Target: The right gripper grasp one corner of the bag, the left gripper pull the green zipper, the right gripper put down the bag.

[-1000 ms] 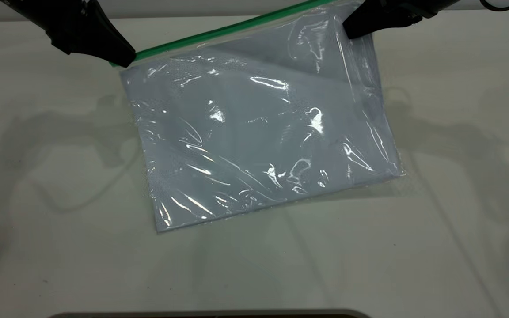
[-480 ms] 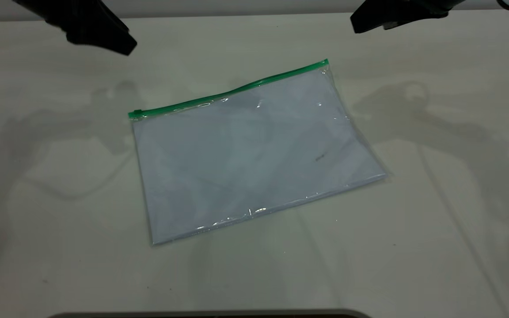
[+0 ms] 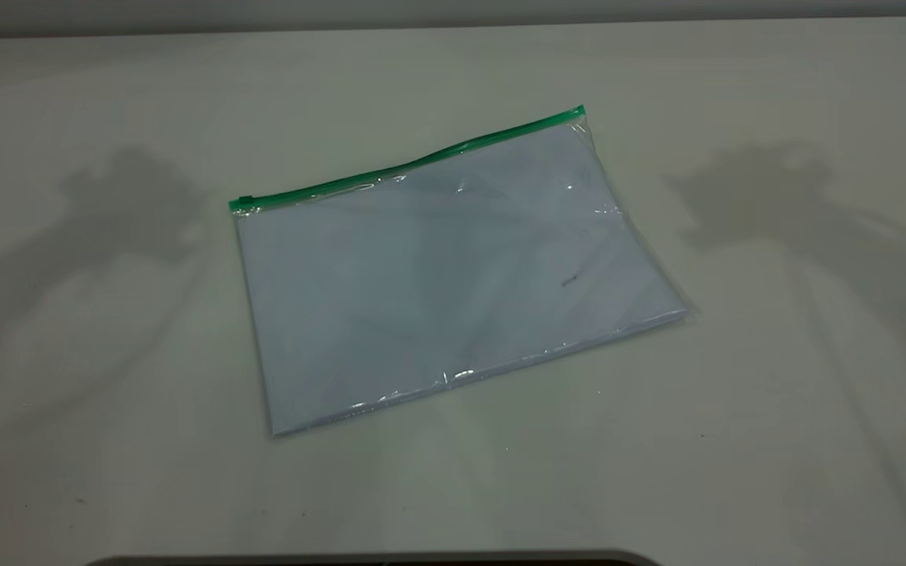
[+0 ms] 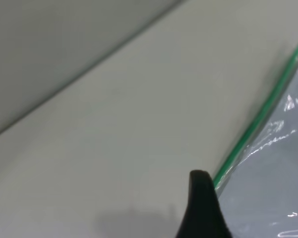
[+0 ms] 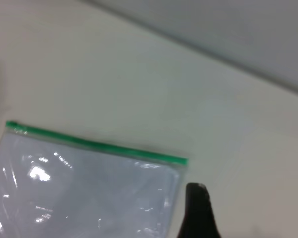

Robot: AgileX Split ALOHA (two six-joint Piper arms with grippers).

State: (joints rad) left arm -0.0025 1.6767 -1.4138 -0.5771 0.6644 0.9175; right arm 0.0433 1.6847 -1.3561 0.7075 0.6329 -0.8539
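One flat rectangular clear plastic bag (image 3: 453, 275), crinkly and shiny with a white sheet inside, is seen lying flat on the pale table (image 3: 775, 440), near its middle and turned at a slant. A narrow bright green zipper (image 3: 410, 163) is carried along the bag's far long edge, and a tiny green slider tab (image 3: 244, 202) is seen at the end of that strip on the left arm's side. Nothing is laid on the bag, and it is touched by neither gripper. Only soft shadows are cast on the table to either side of it in the exterior view, where no arm is shown. One black matte fingertip of the left gripper (image 4: 202, 208) is shown in the left wrist view, raised above the table just beside the green strip. One black fingertip of the right gripper (image 5: 198, 210) is shown in the right wrist view, raised near the bag's corner at the strip's other end. How far either gripper is opened cannot be told, though nothing is seen held by them.
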